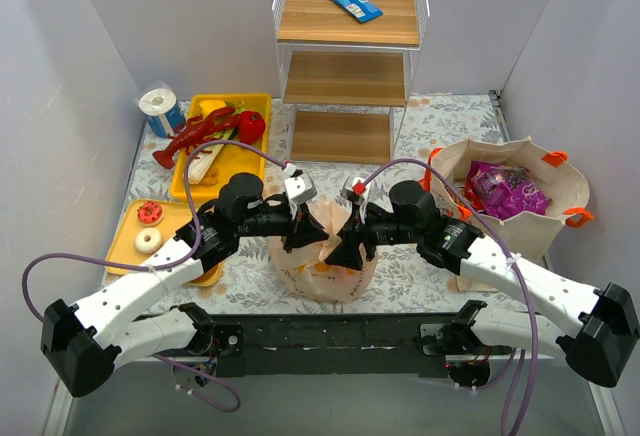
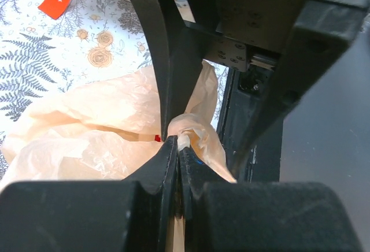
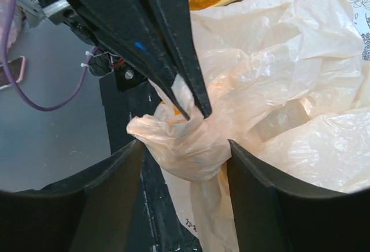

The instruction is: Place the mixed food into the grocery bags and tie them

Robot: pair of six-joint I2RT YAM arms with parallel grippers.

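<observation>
The limp, slippery peach bag (image 1: 325,278) is best held by its bunched twelve-o'clock neck: left pincer (image 2: 177,142) clamped there, right pincer (image 3: 185,145) gaping astride.

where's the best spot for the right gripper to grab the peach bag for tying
Take the bunched neck of the peach bag, just under the tip the left gripper pinches. The plastic gathers into a narrow rope there and sits between the right gripper's open fingers, so closing straight on across the twist looks best.
</observation>
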